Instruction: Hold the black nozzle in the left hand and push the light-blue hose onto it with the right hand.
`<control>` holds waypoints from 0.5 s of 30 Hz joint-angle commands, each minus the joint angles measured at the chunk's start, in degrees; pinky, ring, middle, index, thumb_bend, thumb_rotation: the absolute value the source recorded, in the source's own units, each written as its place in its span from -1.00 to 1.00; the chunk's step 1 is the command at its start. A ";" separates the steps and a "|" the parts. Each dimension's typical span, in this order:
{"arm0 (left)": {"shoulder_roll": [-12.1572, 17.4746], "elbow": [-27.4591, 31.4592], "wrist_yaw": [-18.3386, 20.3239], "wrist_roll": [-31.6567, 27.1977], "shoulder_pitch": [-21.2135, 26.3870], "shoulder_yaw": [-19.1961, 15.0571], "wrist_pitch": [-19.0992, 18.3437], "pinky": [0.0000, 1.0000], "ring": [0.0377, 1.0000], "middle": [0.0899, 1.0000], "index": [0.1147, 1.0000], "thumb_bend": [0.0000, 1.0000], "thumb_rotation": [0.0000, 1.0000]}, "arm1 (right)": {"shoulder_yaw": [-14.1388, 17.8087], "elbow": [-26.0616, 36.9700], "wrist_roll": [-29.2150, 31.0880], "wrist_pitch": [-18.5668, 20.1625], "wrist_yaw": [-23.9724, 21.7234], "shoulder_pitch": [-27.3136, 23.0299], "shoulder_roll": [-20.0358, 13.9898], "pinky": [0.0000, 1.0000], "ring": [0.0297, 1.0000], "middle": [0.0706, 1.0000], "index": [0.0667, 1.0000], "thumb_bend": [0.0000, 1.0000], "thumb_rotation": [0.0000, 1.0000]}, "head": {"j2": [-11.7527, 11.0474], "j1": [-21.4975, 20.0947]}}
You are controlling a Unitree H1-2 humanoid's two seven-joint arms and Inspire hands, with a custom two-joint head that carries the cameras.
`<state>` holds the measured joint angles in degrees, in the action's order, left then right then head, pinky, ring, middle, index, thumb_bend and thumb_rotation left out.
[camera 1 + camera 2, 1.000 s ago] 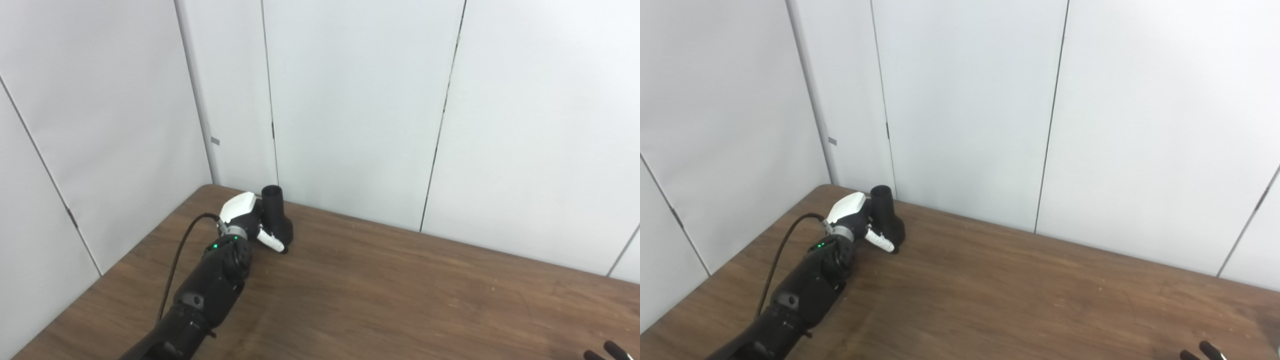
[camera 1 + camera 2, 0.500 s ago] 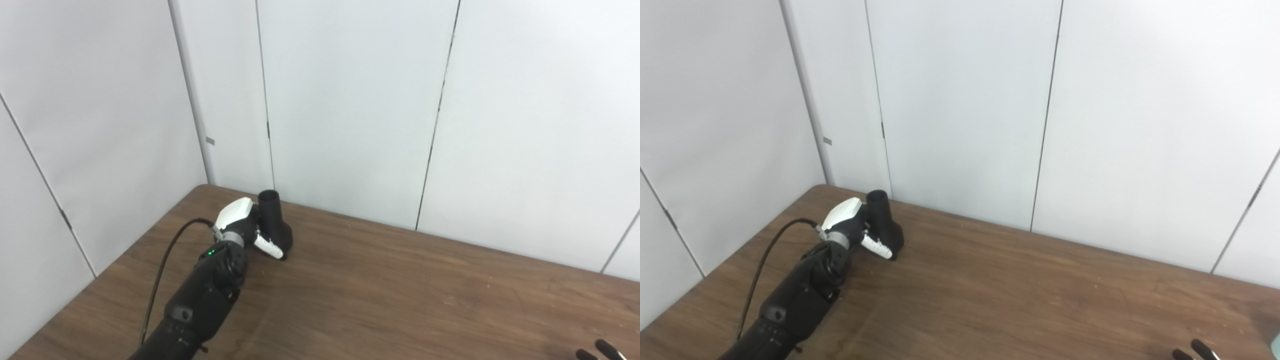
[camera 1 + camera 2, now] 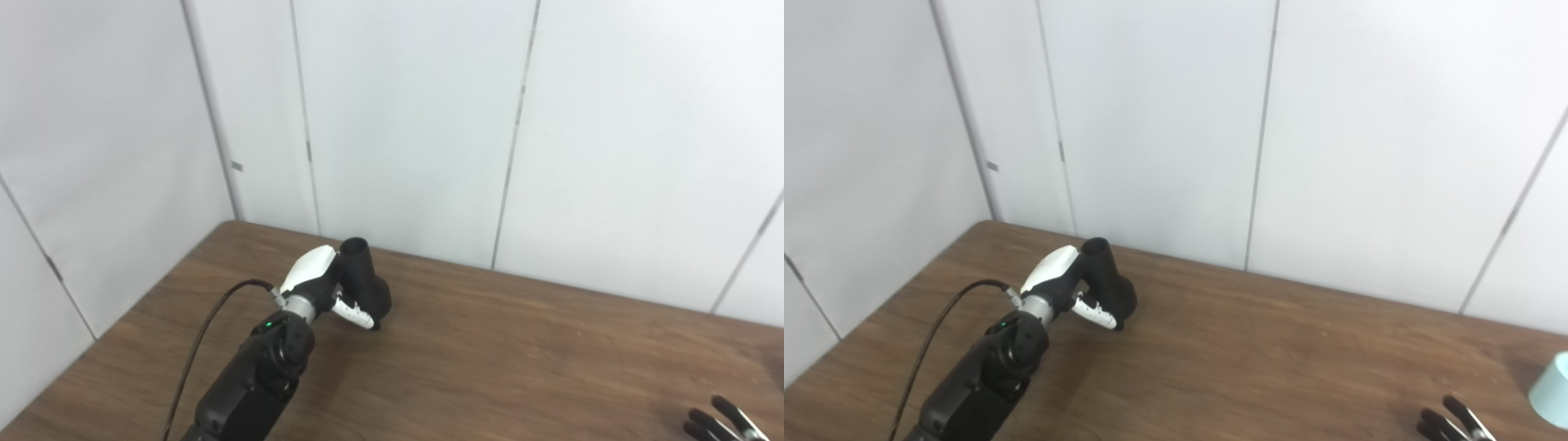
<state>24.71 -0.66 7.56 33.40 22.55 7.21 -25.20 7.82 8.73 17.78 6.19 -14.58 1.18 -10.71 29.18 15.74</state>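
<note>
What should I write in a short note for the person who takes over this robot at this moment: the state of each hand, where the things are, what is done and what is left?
Left hand: shut on the black nozzle, near the far left corner of the table, its open end up.
Right hand: only the fingertips show at the bottom right edge, spread apart, holding nothing visible.
Light-blue hose: only a piece shows at the right edge of the right eye view, beside the right hand, not held.
Done: nozzle gripped.
Left: take the hose with the right hand, bring it over and push it onto the nozzle.
</note>
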 commanded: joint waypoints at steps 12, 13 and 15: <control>-4.16 10.02 4.79 0.47 -5.97 8.26 2.91 1.00 0.36 -0.05 -0.24 0.04 -1.00 | -2.51 7.58 -1.69 1.35 2.82 -1.03 0.81 0.61 0.74 0.68 0.82 0.30 0.93 | 1.93 -5.34; -4.40 10.67 5.62 0.66 -6.45 9.39 2.68 1.00 0.37 -0.03 -0.25 0.04 -1.00 | -2.60 7.93 -1.74 1.70 3.01 -1.08 0.86 0.62 0.75 0.68 0.82 0.29 0.94 | 1.99 -5.47; -4.65 11.79 7.06 1.05 -7.19 11.50 2.60 1.00 0.41 -0.05 -0.24 0.04 -1.00 | -2.88 8.76 -1.98 2.52 3.49 -1.20 1.17 0.62 0.76 0.68 0.83 0.28 0.95 | 2.44 -6.95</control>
<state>21.23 9.65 11.77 34.36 15.64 16.59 -23.46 4.85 14.60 15.84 9.09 -11.55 1.22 -9.51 31.55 8.80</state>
